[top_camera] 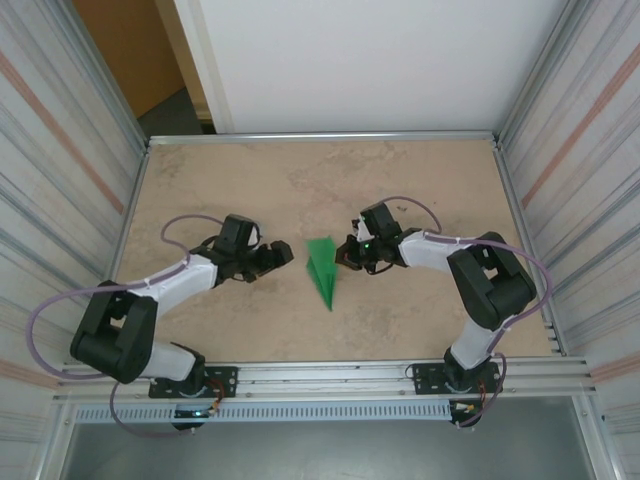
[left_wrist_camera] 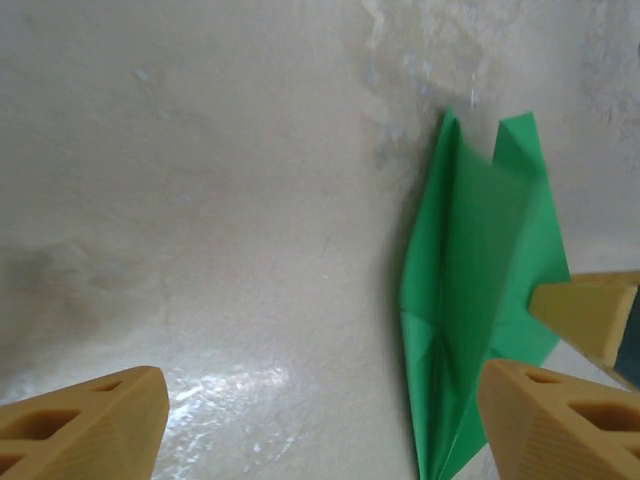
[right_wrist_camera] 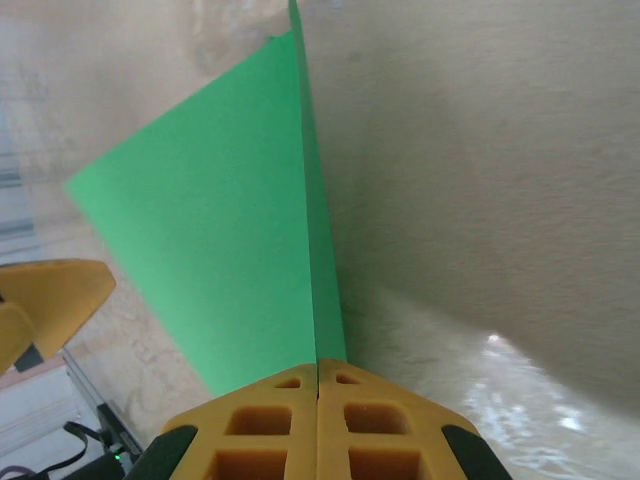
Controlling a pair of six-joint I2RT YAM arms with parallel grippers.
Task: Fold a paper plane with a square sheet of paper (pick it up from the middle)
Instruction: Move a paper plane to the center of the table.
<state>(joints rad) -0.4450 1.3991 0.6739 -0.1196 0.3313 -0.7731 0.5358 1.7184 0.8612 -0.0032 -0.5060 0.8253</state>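
Plane [top_camera: 324, 268]: at table [top_camera: 200, 190] centre, long axis 12 to 6 o'clock, nose toward 6. The nose is cut off in the left wrist view, and the 3 o'clock edge is hidden inside the right gripper [top_camera: 347, 255], which is pinched closed on it. Left gripper [top_camera: 287, 255]: spread wide, empty, just beside the plane at 9 o'clock.

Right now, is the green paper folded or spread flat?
Folded. The paper plane is a narrow creased dart, layers overlapping in the left wrist view; the right gripper is shut on its edge.

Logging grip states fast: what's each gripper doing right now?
Left gripper: open, holding nothing.
Right gripper: shut on the plane.
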